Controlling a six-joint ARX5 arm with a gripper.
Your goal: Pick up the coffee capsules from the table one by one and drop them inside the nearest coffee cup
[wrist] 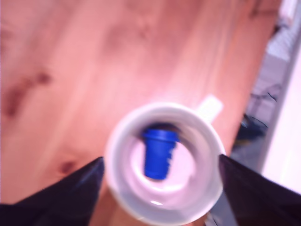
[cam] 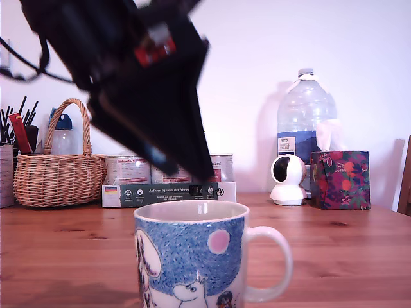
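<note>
The coffee cup (cam: 192,256) stands at the front of the wooden table (cam: 334,256), its handle toward the exterior view's right. My black gripper (cam: 199,163) hangs tilted and blurred just above the cup's rim. From the wrist, I look straight down into the coffee cup (wrist: 164,162). A deep-blue coffee capsule (wrist: 159,150) shows inside it, lying on its side. My gripper (wrist: 161,159) is open, with one dark finger (wrist: 80,188) on each side of the cup's rim and nothing between them. Bare table (wrist: 117,56) fills most of the rest of the wrist view.
Along the back wall stand a wicker basket (cam: 58,173), silver tins (cam: 128,168) on a flat green box (cam: 167,192), a large water bottle (cam: 305,122), a small white camera (cam: 288,179) and a colourful tissue box (cam: 339,179).
</note>
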